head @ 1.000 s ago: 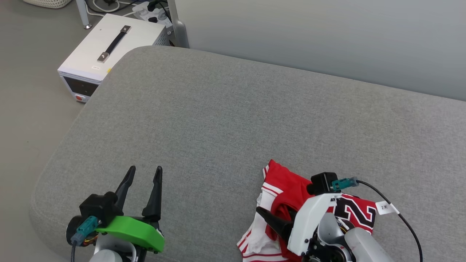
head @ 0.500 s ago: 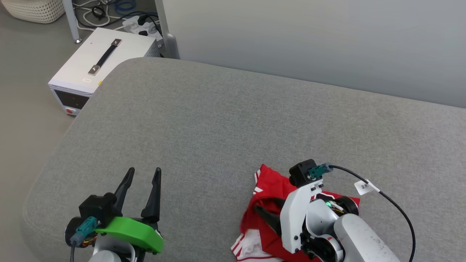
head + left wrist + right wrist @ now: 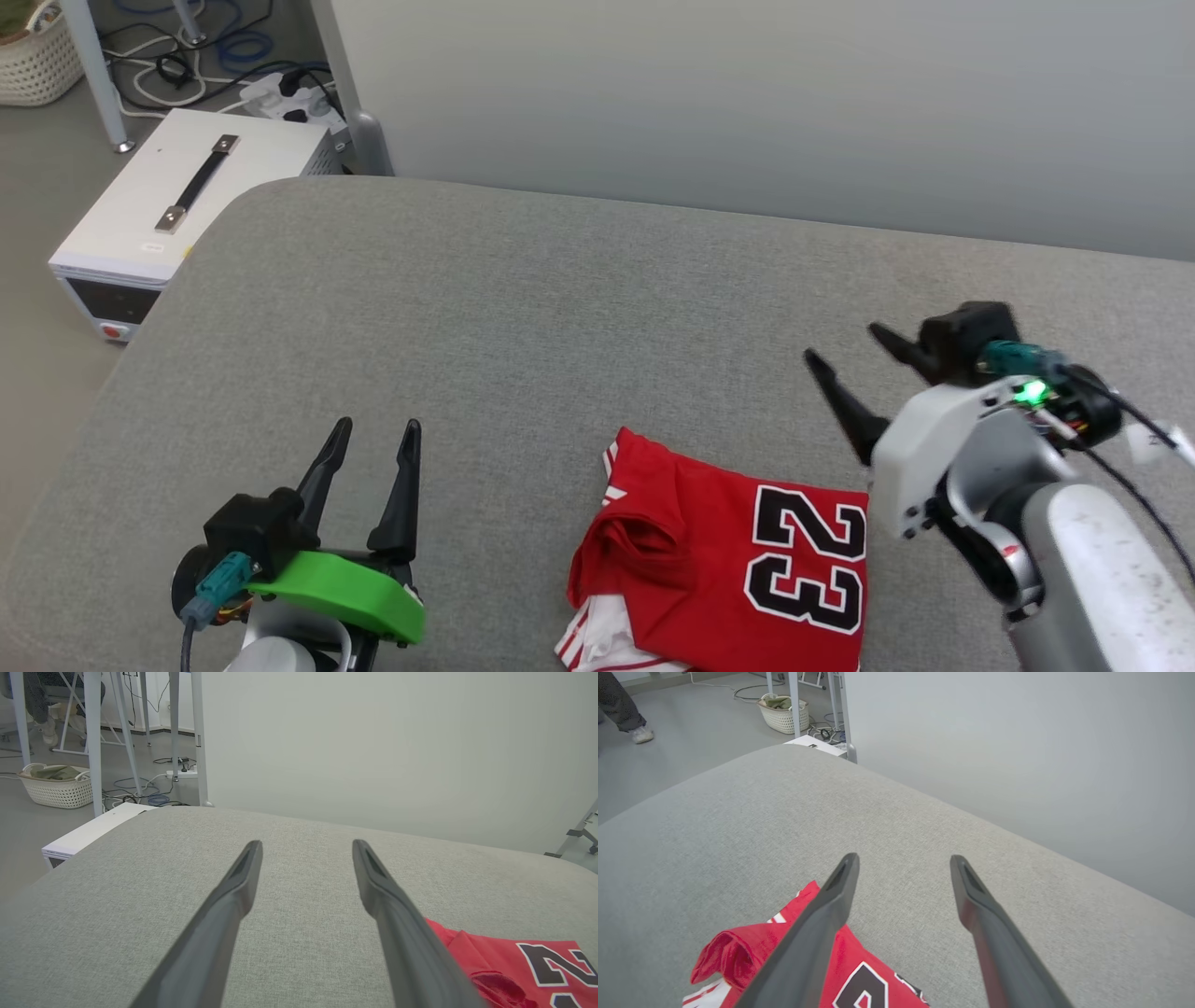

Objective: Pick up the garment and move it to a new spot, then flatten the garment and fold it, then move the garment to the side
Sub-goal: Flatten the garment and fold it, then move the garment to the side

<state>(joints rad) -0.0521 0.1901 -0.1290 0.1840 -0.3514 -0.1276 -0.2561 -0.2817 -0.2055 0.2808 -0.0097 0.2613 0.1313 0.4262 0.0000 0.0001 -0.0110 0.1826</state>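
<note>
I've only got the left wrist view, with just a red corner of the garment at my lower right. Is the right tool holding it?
Observer: No. In the head view the right tool is open and empty, beyond the far right corner of the garment.
Operator: How does it lie?
Observer: Folded into a compact block with a black 23 face up. A white striped sleeve pokes out at its near left corner.
Operator: And that pale thing on the floor to my left?
Observer: A white box with a black handle on top.
</note>
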